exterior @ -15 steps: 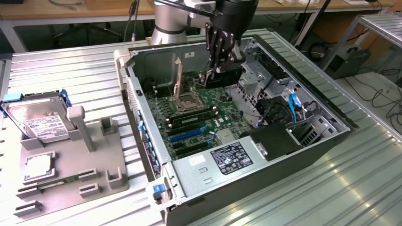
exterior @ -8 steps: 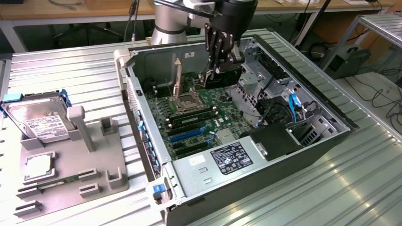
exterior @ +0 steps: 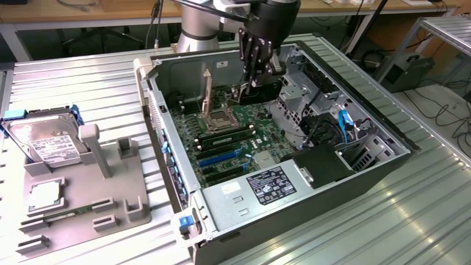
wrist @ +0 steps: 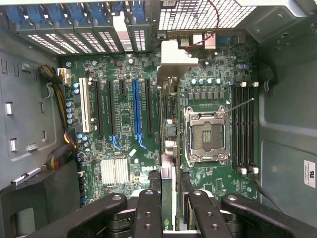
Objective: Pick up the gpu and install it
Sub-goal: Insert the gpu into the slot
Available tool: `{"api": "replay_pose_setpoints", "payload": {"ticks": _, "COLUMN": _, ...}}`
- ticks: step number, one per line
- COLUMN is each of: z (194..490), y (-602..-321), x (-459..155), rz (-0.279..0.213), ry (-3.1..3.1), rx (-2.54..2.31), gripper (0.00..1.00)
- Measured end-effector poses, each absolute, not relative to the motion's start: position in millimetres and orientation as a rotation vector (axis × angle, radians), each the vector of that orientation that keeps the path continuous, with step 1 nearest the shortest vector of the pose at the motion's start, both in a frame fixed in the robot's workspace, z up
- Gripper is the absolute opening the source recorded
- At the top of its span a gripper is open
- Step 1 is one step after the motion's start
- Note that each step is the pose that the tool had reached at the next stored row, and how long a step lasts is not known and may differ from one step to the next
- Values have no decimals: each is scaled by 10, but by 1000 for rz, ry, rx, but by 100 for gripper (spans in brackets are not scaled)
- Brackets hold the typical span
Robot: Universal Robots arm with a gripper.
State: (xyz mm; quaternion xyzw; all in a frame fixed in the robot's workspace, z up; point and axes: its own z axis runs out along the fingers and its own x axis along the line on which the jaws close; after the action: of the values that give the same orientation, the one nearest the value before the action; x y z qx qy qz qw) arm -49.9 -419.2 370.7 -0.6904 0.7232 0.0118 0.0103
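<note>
We see our pincer (exterior: 257, 83) pinching the gpu (wrist: 168, 163) on edge above the motherboard (exterior: 235, 138), its long axis parallel to the blue PCIe slot (wrist: 134, 111), which lies lower down, off to one side.

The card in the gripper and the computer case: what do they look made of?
The card, held by the gripper above the motherboard: dark, matte face, likely circuit board; its end bracket looks like bare silvery sheet metal, going by the dull sheen. The computer case: grey sheet metal, seemingly unpainted inside, with folded edges and punched vent holes.
</note>
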Motion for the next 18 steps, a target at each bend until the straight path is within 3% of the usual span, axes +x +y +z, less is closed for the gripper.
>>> {"api": "replay_pose_setpoints", "payload": {"ticks": 18, "z": 3642, "y": -4272, "x": -533, "rz": 37, "ry": 2257, "rx": -2155, "gripper": 26}}
